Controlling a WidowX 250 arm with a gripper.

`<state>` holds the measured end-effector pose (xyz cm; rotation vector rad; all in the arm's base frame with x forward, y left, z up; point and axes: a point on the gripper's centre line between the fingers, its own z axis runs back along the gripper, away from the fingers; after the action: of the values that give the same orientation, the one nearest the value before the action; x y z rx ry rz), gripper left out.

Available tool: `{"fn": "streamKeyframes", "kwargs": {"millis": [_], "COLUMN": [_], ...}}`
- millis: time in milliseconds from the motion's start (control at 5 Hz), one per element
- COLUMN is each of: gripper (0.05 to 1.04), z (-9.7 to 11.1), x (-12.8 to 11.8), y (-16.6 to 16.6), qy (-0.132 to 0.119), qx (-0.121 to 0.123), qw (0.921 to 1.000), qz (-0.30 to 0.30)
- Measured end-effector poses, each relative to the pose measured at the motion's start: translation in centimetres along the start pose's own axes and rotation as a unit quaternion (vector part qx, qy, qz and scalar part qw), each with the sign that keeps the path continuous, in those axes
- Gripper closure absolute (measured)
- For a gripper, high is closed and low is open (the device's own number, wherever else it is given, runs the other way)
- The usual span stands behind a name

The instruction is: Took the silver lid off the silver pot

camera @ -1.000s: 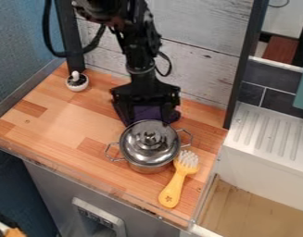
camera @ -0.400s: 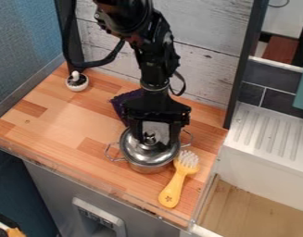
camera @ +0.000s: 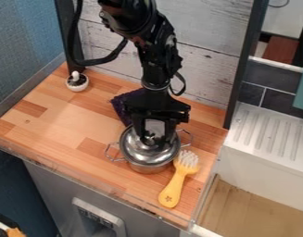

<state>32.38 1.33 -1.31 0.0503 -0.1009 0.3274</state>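
The gripper (camera: 155,137) hangs over the silver pot (camera: 147,169), open, its two fingers pointing down on either side of the lid's knob. A gap shows between the fingers, with part of the knob visible in it. The silver lid (camera: 136,151) lies flat on the pot's rim, its far part hidden behind the fingers. Whether either finger touches the lid, I cannot tell.
Right beside the pot lies a yellow brush (camera: 172,189), its bristles close to the pot's side. A dark purple cloth (camera: 121,105) is behind the pot. A small white bowl (camera: 77,82) stands at the back left.
From behind the pot, the gripper has come forward and to the right over the lid, then lower. Its fingers stand slightly closer together than in the previous frame. Pot and lid have not moved.
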Motion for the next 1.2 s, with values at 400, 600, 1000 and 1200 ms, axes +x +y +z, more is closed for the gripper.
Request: {"fn": "streamKeyframes", "kwargs": {"millis": [400, 600, 1000, 1200], "gripper": [0.815, 0.818, 0.819, 0.818], "z": [0.1, 0.1, 0.9, 2.1], "x": [-0.1, -0.2, -0.2, 1.0], "y": [0.0, -0.1, 0.8, 1.6], "qy": [-0.002, 0.0, 0.012, 0.004], "qx": [-0.003, -0.007, -0.026, -0.04], "qw": [1.0, 1.0, 0.9995, 0.9986], "qz": [-0.003, -0.004, 0.015, 0.035]}}
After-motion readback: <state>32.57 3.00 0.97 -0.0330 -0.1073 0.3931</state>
